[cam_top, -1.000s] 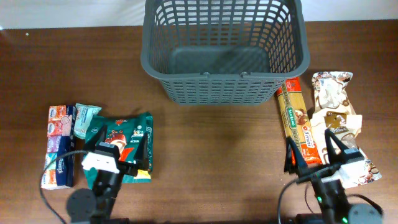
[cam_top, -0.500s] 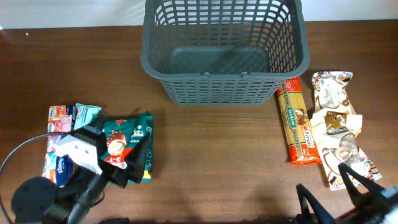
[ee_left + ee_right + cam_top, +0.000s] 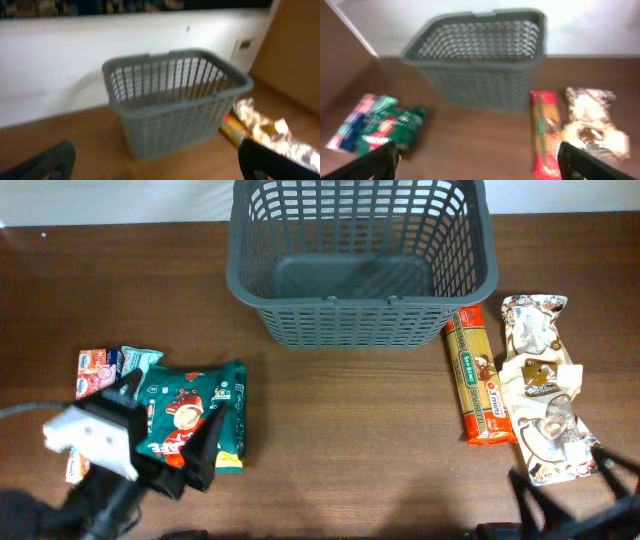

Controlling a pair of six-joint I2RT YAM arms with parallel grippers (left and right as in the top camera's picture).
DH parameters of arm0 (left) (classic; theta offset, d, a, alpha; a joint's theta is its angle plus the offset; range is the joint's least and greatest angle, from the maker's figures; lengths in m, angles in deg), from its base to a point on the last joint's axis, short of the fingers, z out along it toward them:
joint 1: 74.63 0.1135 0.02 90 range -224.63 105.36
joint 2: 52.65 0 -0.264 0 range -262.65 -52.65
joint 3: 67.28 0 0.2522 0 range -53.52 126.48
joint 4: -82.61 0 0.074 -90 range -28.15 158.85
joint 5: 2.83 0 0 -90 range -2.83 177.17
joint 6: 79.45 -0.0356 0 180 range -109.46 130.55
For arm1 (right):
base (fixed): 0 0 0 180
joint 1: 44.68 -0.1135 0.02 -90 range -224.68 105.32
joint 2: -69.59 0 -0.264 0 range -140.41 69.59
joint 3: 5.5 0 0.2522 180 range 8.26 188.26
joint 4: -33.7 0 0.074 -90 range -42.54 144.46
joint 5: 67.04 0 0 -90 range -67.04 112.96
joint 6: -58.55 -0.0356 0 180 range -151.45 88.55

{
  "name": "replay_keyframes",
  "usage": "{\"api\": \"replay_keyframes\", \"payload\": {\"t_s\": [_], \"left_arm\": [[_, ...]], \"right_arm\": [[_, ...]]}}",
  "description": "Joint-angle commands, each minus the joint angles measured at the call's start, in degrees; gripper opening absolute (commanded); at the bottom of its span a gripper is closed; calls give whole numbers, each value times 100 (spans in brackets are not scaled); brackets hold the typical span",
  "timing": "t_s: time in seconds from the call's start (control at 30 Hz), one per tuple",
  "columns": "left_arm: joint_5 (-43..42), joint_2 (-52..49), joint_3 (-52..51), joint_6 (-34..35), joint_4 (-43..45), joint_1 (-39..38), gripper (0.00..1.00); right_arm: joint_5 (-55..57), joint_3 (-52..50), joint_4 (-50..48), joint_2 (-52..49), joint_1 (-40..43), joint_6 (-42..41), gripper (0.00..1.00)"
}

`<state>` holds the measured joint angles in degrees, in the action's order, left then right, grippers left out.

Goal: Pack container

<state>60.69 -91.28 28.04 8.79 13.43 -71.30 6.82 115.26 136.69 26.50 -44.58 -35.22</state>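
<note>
dark grey plastic is forming the container (image 3: pixel 350 320), a slotted basket that is standing upright at the far middle of the brown surface (image 3: pixel 330 440) in the overhead view. the left gripper (image 3: pixel 165 420) is hanging over the near left, above a green snack packet (image 3: pixel 215 395). its jaws are standing spread wide and are grasping nothing. small tissue packs (image 3: pixel 92 370) and a teal packet (image 3: pixel 140 360) are lying just beside the green packet, on its left. the right gripper (image 3: pixel 557 460) is showing at the near right edge, jaws released, over the near end of the white-and-brown packets (image 3: pixel 540 370). a long red-and-yellow pasta packet (image 3: pixel 478 385) is lying between those packets and the container's right corner.

in the left wrist view the container (image 3: pixel 175 115) is occupying the middle, in front of a white wall (image 3: pixel 50 75). the two dark fingertips (image 3: pixel 50 160) are sitting in the bottom corners, wide apart, with nothing between them. the packets to the right are appearing blurred.

in the right wrist view the container (image 3: pixel 480 75) is standing ahead, well apart from the fingertips (image 3: pixel 590 162), which are also resting wide apart and holding nothing. the green packet is lying left, the pasta packet right.
</note>
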Motion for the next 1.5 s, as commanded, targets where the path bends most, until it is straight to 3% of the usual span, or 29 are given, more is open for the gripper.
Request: {"api": "replay_keyframes", "payload": {"t_s": [0.0,0.07,0.2,0.4,0.63,0.8,1.1,1.23,1.47], "left_arm": [[350,-997,695,-503,-562,-24,99],[509,-1493,1075,-673,-964,-24,99],[1373,-2247,1526,-898,-1628,-24,99],[1932,-2559,1523,-975,-1786,-24,99],[2201,-2629,1456,-1016,-1731,-24,99],[2201,-2623,1296,-1058,-1725,-24,99],[2181,-2579,1115,-1060,-1685,-24,99],[2181,-2579,1115,-1058,-1679,-24,99],[2181,-2579,1115,-1056,-1681,-24,99]], "right_arm": [[1054,933,496,-1021,-46,208,99],[1593,1397,809,-1580,-46,205,99],[2745,1392,809,-2074,-44,-66,99],[4345,1086,809,-2396,-35,-909,99],[4776,772,719,-2695,608,-1587,99],[3646,264,289,-2953,1919,-1523,99],[-350,-1014,-446,-3893,4336,299,99],[-1593,-1156,-420,-4474,4454,1574,99],[-1390,-1154,-424,-4870,3838,2500,99]]}}
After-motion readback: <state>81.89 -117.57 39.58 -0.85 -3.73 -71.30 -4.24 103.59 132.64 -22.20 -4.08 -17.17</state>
